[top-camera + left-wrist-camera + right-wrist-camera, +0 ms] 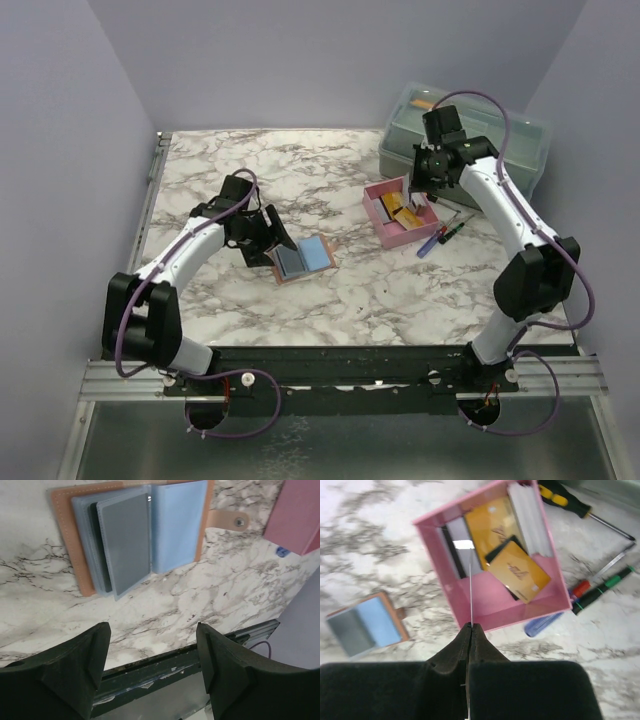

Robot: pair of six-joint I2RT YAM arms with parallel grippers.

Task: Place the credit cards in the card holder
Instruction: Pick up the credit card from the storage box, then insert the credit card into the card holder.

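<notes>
Leftmost, the left gripper hangs just left of the card holder with its jaws spread wide and nothing between them. The card holder lies open and flat on the table, left of centre, its tan rim framing pale blue plastic sleeves. A grey card already sits in the left-hand sleeve, and the snap tab pokes out to the right.

Further right, the right gripper hovers over the pink tray, its fingers pressed together. A thin pale line runs out from between them, and I judge it to be a credit card seen edge-on. If so, the step in hand is carrying that card across to the holder.

To do it well, the right arm should lift clear of the tray wall before swinging left. It should then bring the card in low and nearly flat towards a sleeve mouth. The left claw would do best pressing the holder's rim down, so the holder cannot slide or fold as the card goes in. More yellow-orange cards wait in the tray. Screwdrivers lie just beyond it, and a grey-green toolbox stands at the far right.

The table is white marble-patterned with grey veins, smooth and likely slippery. Plain lilac walls close it in, and a metal rail runs along the near edge.
</notes>
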